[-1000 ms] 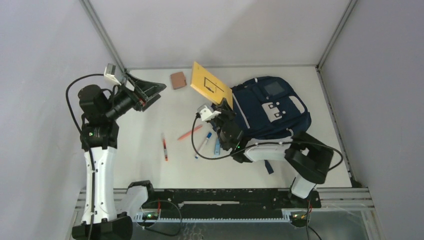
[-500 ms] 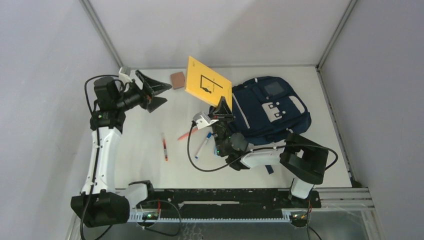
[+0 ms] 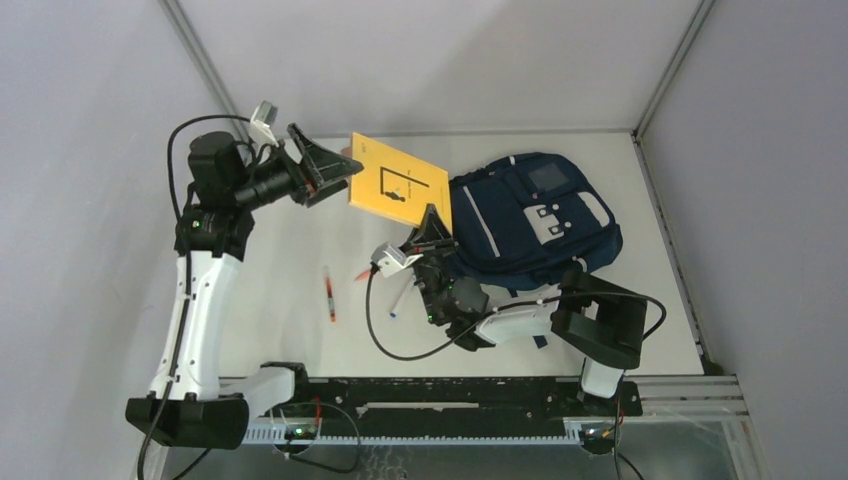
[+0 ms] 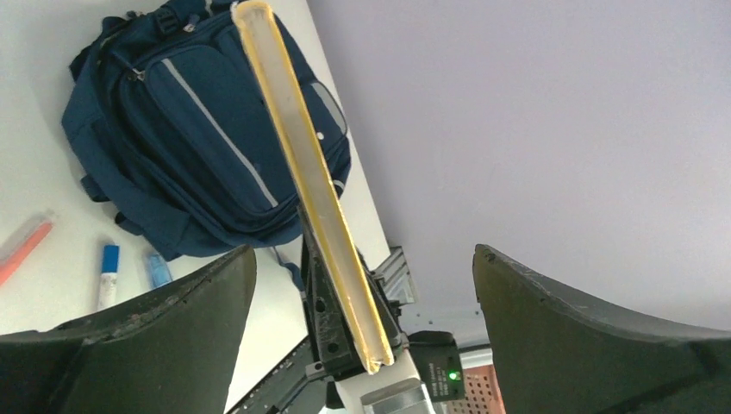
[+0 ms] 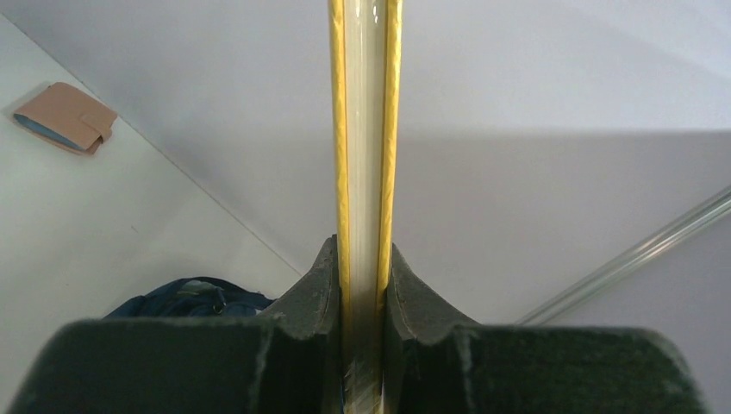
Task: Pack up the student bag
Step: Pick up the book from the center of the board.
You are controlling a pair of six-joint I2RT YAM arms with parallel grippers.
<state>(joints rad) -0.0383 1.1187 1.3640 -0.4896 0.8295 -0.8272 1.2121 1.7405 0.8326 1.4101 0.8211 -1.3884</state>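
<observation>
The right gripper (image 3: 432, 222) clamps a yellow book (image 3: 398, 185) aloft beside the blue backpack (image 3: 530, 220), which lies on the table's right side. The left gripper (image 3: 338, 172) gapes wide at the book's edge.

White table (image 3: 280, 250), bearing navy student bag (image 3: 530, 225), red pen (image 3: 328, 297), orange pen (image 4: 24, 246), blue-capped marker (image 4: 108, 276), tan wallet (image 5: 67, 116)

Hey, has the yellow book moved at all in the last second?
Yes. The yellow book, clamped in the right gripper, has shifted left in the top view, closer to the unmoved red pen and toward the open left gripper.
</observation>
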